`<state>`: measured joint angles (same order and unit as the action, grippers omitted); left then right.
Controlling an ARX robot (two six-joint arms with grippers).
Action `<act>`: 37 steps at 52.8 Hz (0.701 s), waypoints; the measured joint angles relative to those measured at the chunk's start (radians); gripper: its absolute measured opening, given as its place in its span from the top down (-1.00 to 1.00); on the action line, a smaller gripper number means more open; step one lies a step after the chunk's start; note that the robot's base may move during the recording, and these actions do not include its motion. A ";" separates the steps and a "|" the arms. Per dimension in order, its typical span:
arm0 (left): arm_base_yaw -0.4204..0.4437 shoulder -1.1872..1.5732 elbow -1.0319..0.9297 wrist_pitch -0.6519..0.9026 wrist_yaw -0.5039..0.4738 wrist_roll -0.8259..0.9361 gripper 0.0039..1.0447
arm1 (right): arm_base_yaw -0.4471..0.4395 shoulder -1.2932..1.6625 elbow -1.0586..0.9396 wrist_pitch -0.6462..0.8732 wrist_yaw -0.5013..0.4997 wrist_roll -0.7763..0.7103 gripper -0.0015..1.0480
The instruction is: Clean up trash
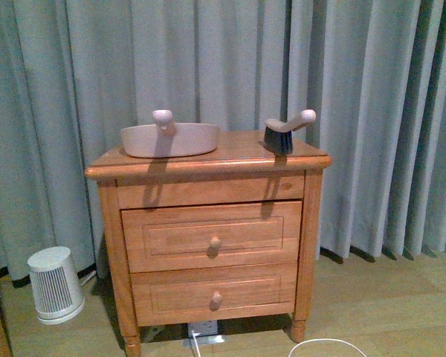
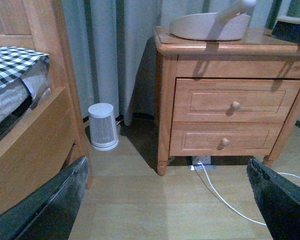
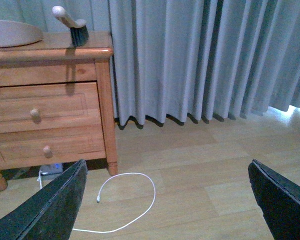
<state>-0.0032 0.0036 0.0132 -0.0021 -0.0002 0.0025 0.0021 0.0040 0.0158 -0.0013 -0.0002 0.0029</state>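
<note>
The trash is out of view in every frame. A beige dustpan (image 1: 169, 140) and a dark-bristled hand brush (image 1: 282, 134) rest on top of a wooden nightstand (image 1: 208, 168). Neither arm shows in the front view. My left gripper (image 2: 167, 200) hangs open low over the wooden floor in front of the nightstand (image 2: 165, 55), its dark fingers (image 2: 45, 210) wide apart with nothing between them. My right gripper (image 3: 165, 200) is open too, over bare floor to the right of the nightstand (image 3: 102, 52), near a loop of white cable (image 3: 140, 205).
A small white ribbed appliance (image 1: 54, 285) stands on the floor left of the nightstand. A wooden bed frame (image 2: 35, 130) with checked bedding (image 2: 10, 65) is further left. Grey curtains (image 1: 372, 111) hang behind. A power strip (image 2: 202, 161) lies under the nightstand.
</note>
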 joint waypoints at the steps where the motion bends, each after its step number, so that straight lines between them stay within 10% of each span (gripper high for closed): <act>1: 0.000 0.000 0.000 0.000 0.000 0.000 -0.86 | 0.000 0.000 0.000 0.000 0.000 0.000 -0.86; 37: 0.000 0.000 0.000 0.000 0.000 0.000 -0.86 | 0.000 0.000 0.000 0.000 0.000 0.000 -0.86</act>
<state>-0.0032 0.0036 0.0132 -0.0021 -0.0002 0.0025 0.0021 0.0040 0.0158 -0.0013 -0.0002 0.0029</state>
